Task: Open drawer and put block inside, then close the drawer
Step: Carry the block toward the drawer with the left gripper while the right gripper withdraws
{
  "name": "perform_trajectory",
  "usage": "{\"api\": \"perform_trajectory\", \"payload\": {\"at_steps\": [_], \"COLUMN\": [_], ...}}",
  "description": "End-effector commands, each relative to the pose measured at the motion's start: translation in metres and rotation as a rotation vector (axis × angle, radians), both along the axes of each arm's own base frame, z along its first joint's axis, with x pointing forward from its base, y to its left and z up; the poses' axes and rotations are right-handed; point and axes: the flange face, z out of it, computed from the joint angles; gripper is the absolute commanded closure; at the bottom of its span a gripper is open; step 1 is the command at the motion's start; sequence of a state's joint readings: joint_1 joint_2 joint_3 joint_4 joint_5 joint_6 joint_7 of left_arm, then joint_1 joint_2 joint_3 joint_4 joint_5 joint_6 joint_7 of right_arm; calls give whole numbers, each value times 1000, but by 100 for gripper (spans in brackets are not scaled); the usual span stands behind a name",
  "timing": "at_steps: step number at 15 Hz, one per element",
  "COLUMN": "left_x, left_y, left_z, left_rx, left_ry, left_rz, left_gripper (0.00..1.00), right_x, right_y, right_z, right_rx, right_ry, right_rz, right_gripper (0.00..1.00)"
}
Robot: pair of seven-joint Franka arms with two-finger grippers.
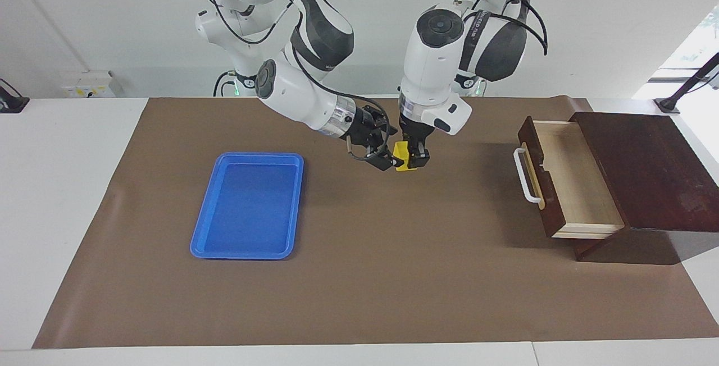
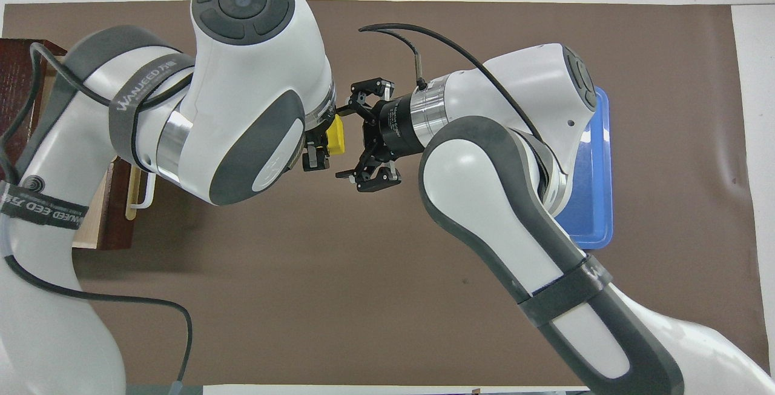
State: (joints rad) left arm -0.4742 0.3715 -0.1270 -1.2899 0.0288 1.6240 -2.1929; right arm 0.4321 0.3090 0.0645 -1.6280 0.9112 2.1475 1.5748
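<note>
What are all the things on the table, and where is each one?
Small yellow cube block: one, yellow, in the air between both grippers over the mat's middle.
Dark brown wooden drawer: one, pale wood inside, white bar handle, pulled open, at the left arm's end.
Flat blue plastic tray: one, blue, at the right arm's end.
Brown table mat: one, brown, under everything.
Left gripper: one, black, shut on the block.
Right gripper: one, black, open beside the block.
</note>
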Motion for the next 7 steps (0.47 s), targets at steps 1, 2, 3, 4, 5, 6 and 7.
{"api": "perform_trajectory", "payload": {"at_steps": [1, 2, 3, 4, 5, 6, 7], "left_x": [13, 23, 30, 39, 47, 53, 58], "left_y": [34, 51, 67, 86, 107, 127, 149], "left_z": [4, 6, 8, 9, 11, 16, 20], "left_rx": [20, 18, 15, 13, 11, 12, 14], "left_ry": [-1, -3, -5, -7, -8, -15, -18], "left_rz": [-23, -23, -31, -45, -57, -69, -90], "left_gripper": [100, 100, 100, 100, 100, 100, 100], "right_x": [-2, -2, -2, -1, -1, 4, 12], "right_y": [1, 1, 1, 0, 0, -8, -21], "right_z": [6, 6, 6, 6, 6, 7, 8], "right_rx": [17, 18, 18, 18, 13, 11, 8], "right_ry": [14, 12, 13, 13, 13, 10, 7], "right_rz": [-24, -24, -25, -27, -25, -36, -60], "right_gripper": [0, 0, 0, 0, 0, 0, 0]}}
